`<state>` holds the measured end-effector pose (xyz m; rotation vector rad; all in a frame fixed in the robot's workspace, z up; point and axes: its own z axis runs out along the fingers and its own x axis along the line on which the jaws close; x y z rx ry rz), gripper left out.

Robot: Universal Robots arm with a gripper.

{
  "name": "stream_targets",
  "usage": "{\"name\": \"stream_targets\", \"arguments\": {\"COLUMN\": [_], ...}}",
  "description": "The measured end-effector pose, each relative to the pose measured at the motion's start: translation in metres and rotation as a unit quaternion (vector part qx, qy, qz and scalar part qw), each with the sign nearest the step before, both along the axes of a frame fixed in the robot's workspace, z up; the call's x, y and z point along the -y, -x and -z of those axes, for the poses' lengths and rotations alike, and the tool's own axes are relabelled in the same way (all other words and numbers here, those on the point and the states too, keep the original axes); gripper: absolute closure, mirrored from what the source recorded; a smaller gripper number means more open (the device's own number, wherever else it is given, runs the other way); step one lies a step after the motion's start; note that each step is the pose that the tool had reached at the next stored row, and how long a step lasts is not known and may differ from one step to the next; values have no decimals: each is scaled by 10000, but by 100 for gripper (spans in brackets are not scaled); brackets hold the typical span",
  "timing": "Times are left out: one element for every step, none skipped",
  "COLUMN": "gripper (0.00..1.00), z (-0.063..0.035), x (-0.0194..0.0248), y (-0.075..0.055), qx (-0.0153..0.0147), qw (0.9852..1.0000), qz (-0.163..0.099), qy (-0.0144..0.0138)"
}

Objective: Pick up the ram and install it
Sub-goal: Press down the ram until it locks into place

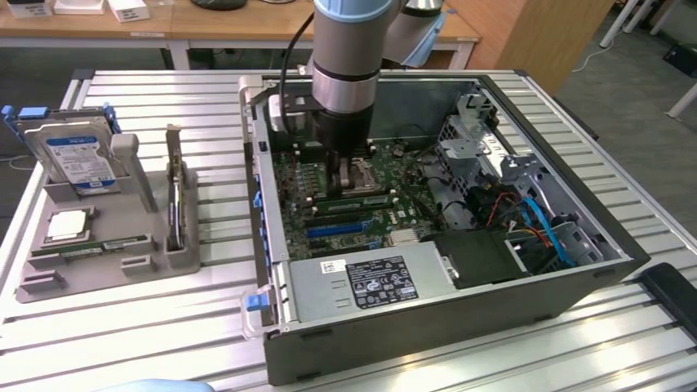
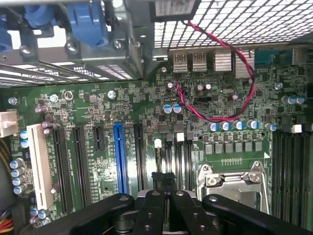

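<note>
The ram (image 1: pixel 93 247) is a long, thin green stick lying flat in the grey holder tray (image 1: pixel 130 220) at the exterior view's left, in front of the square silver chip (image 1: pixel 68 224). My gripper (image 1: pixel 343 181) is far from it, reaching down into the open computer case (image 1: pixel 436 327) over the motherboard (image 1: pixel 376 216). In the wrist view the gripper (image 2: pixel 164 177) is shut, its dark fingers pressed together with nothing visible between them. It hangs just above the short black slots (image 2: pixel 173 156) beside the metal CPU socket (image 2: pixel 230 178).
A hard drive (image 1: pixel 77 155) with a blue-white label stands upright in the tray, and a card (image 1: pixel 175 192) stands on edge beside it. Inside the case are the power supply (image 1: pixel 365 282), drive cage (image 1: pixel 468 131) and cables (image 1: pixel 539 224). A red-black wire (image 2: pixel 242 83) loops over the board.
</note>
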<state>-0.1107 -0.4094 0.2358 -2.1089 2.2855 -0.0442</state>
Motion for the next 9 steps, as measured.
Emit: {"name": "stream_targets", "arguments": {"gripper": [90, 90, 90, 90, 90, 90, 90, 90, 90], "z": [-13, -25, -39, -52, -65, -80, -95, -111, -127], "x": [0, 0, 0, 0, 0, 1, 0, 1, 1], "y": [-4, -9, -18, -28, -39, -50, -64, -79, -95], "qx": [0, 0, 0, 0, 0, 0, 0, 0, 0], "qw": [10000, 10000, 10000, 10000, 10000, 10000, 10000, 10000, 9999], "qz": [0, 0, -1, -2, -3, -4, -7, -11, -16], "qy": [-3, -8, -16, -25, -35, -47, -63, -82, -103]}}
